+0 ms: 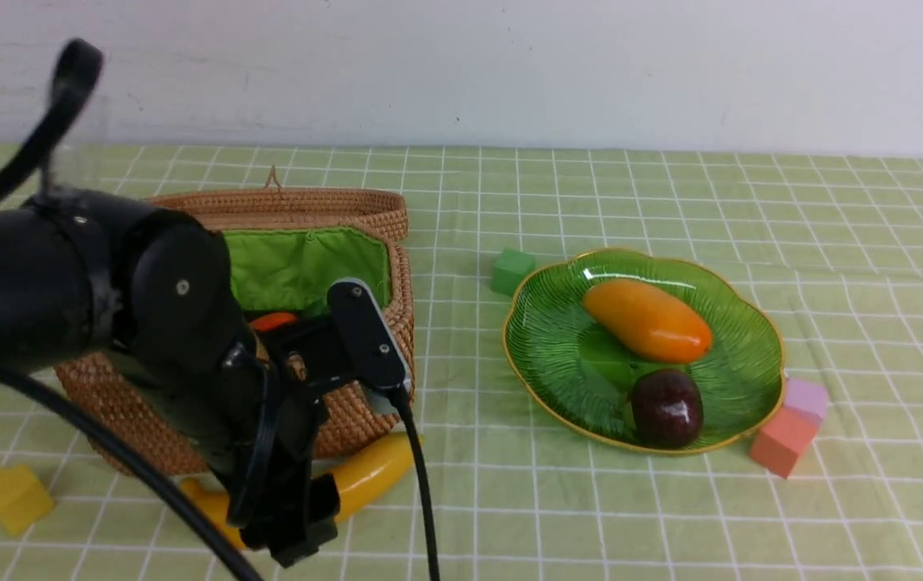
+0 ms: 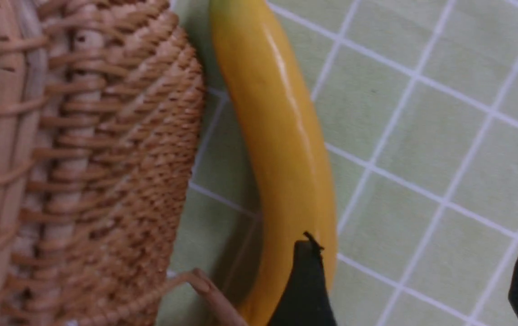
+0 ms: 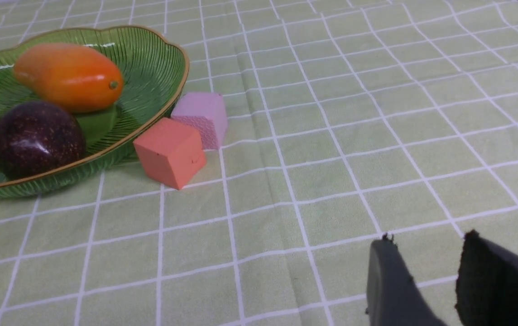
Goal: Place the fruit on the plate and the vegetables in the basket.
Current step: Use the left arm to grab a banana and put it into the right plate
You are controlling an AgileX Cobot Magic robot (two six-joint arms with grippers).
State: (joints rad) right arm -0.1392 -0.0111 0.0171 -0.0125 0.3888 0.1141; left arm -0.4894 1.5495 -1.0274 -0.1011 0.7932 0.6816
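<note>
Hanging low at the lower left of the front view, the left arm's fingers [image 2: 304, 285] stand wide apart above the banana [image 1: 373, 472]. One finger overlaps the banana's edge and the other is well off to the side over bare cloth, so nothing is gripped. The banana lies flat on the green checked worktop [image 1: 590, 516], just beside the near wall of the basket [image 1: 352, 424]. The basket sits at centre left with its lid folded back and its green lining showing. An orange-red piece [image 1: 272, 321] peeks out inside it, possibly the carrot, though the arm hides most of it.

At centre right the plate [image 1: 558, 355] holds the mango [image 1: 647, 320] toward its far side and the dark purple fruit [image 1: 666, 407] at its near edge. The two fruits are close together.

A green cube [image 1: 512, 270] sits just beyond the plate's left rim. A pink cube [image 1: 806, 397] and a salmon cube [image 1: 784, 440] touch each other at the plate's lower right rim. A yellow cube [image 1: 12, 499] lies alone at the far lower left.

The right arm's fingers [image 3: 390, 285] appear only in the right wrist view. They have a narrow gap between them and hold nothing, low over bare cloth and well apart from the plate.
</note>
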